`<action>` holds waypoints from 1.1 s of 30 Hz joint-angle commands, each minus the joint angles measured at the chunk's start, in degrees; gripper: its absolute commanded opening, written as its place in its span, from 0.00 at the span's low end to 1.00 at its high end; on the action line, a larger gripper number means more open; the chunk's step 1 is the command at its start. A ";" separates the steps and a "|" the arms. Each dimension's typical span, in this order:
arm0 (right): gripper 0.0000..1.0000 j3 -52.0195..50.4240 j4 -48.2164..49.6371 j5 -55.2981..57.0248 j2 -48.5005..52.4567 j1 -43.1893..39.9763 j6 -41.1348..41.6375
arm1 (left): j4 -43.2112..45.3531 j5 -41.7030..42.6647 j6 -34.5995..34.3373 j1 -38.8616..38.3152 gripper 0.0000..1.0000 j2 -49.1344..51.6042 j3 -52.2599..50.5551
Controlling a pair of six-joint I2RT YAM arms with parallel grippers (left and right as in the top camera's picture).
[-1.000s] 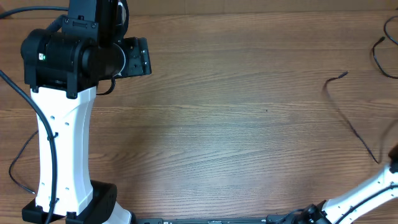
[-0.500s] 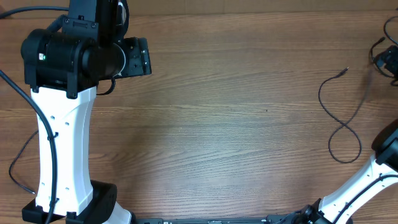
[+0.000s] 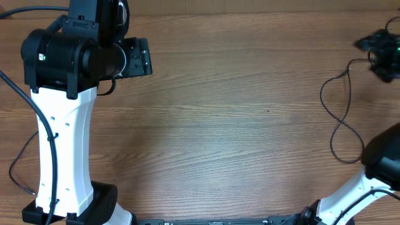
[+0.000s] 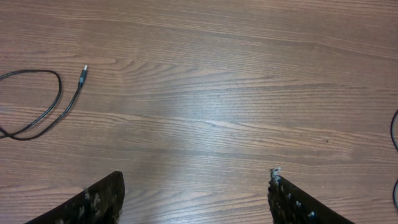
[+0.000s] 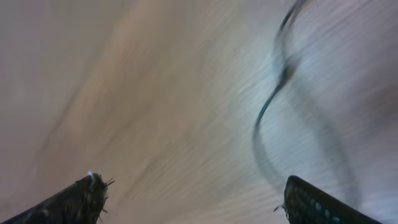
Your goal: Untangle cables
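Black and thin, the cables (image 3: pixel 342 123) lie in loose loops near the right edge of the table (image 3: pixel 250 125) — probably light and limp, best pinched near a plug end — while the left gripper (image 4: pixel 196 182) and right gripper (image 5: pixel 191 186) both gape empty.

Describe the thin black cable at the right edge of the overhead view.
Thin black flexible cable, lying flat on the wooden table in a loose figure-eight that crosses itself once. Its upper end runs up toward the right pincer, which is open and not holding it. A plug end can be made out.
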 commanded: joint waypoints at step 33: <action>0.04 -42.51 34.34 39.76 0.28 11.04 2.12 | -0.11 -0.98 4.17 -0.15 0.74 0.24 -1.95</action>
